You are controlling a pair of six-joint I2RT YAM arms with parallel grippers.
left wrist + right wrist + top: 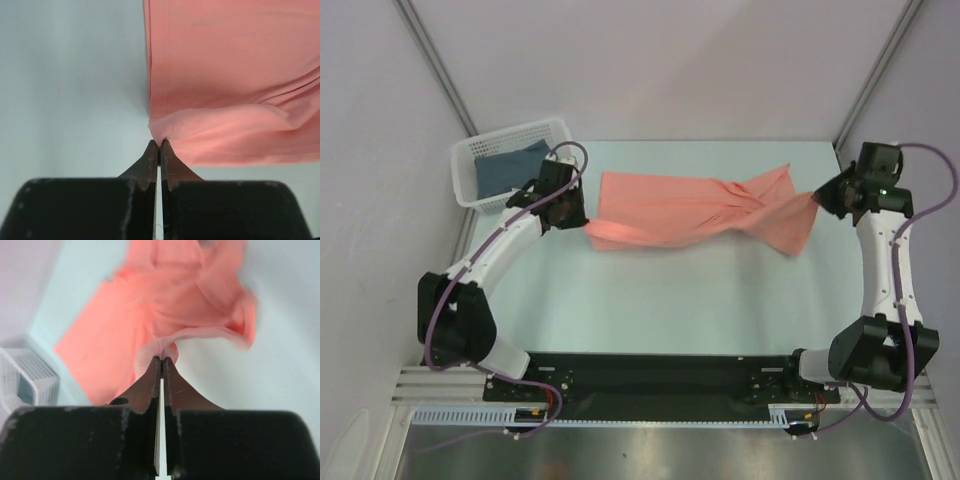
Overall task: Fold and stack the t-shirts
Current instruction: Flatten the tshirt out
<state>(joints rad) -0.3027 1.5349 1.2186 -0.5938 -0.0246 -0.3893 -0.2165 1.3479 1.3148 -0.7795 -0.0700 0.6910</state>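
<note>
A salmon-pink t-shirt stretches across the back half of the table, twisted near its right end. My left gripper is shut on the shirt's left end, and in the left wrist view the cloth bunches at the closed gripper. At the right edge of the table my right gripper is shut on the shirt's right end, which is lifted off the table; its wrist view shows pink cloth pinched in the right gripper. A dark slate-blue t-shirt lies in the basket.
A white lattice basket stands at the back left corner of the table, just behind my left arm; it also shows at the left of the right wrist view as the basket. Grey walls close the table in behind and beside.
</note>
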